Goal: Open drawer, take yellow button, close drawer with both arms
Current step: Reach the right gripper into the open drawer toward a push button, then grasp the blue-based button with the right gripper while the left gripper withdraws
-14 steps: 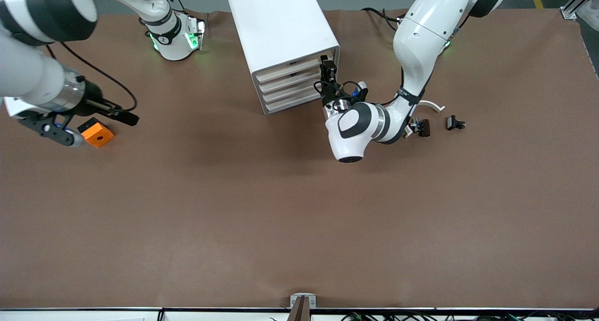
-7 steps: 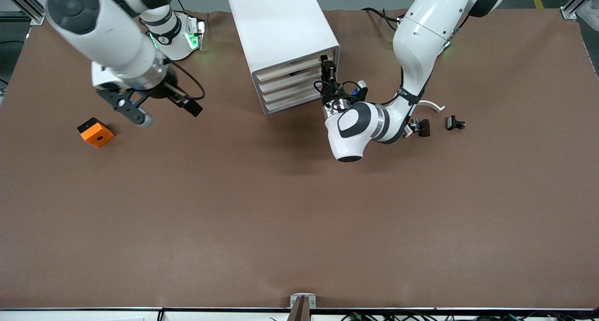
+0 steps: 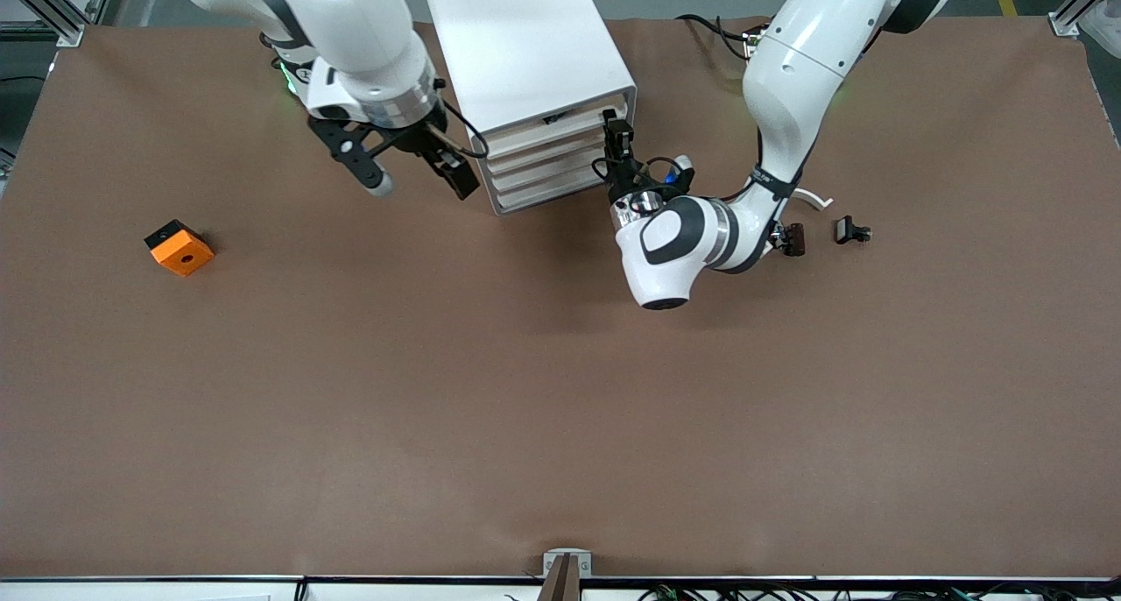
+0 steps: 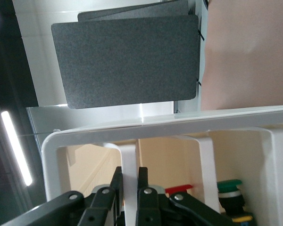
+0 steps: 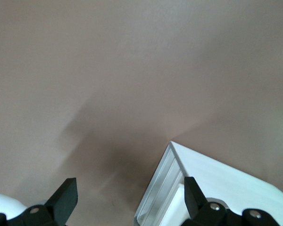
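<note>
The left arm reaches in from one o'clock, elbow bent low, left gripper (image 3: 618, 137) pinched nearly closed. The right arm descends from eleven o'clock, right gripper (image 3: 419, 179) spread wide.

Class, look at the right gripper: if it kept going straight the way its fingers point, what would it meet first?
The right gripper, open, points down at the brown table beside the white drawer cabinet's corner. It would probably meet bare table first, though the cabinet edge is close.

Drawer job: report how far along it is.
Done: nothing finished yet. In hand: the left gripper is shut on the top drawer's handle, with the drawer barely out. The right gripper hangs open over the table beside the cabinet. Left: pull the drawer out, take the button (not visible), close the drawer.
</note>
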